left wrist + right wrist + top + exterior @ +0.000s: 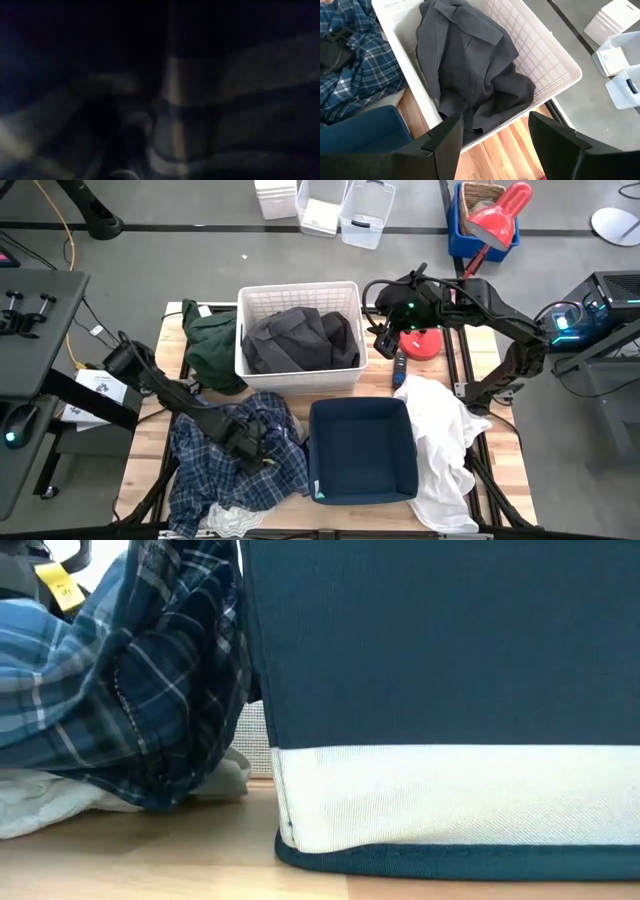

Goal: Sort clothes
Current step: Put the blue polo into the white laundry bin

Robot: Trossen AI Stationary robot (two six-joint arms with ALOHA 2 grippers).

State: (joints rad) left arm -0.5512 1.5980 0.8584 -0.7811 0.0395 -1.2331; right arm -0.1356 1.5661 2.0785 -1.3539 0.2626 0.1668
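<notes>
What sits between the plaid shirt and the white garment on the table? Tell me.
The navy fabric bin, empty inside, lies between the plaid shirt and the white garment. The high view shows it; the white garment drapes against the bin's side.

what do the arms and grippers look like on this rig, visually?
Two dark, near-black jointed arms. The right arm carries a green light near its wrist, with dark cables looping off it. The right gripper has flat, angular matte-black fingers. The left gripper is the same dark colour.
</notes>
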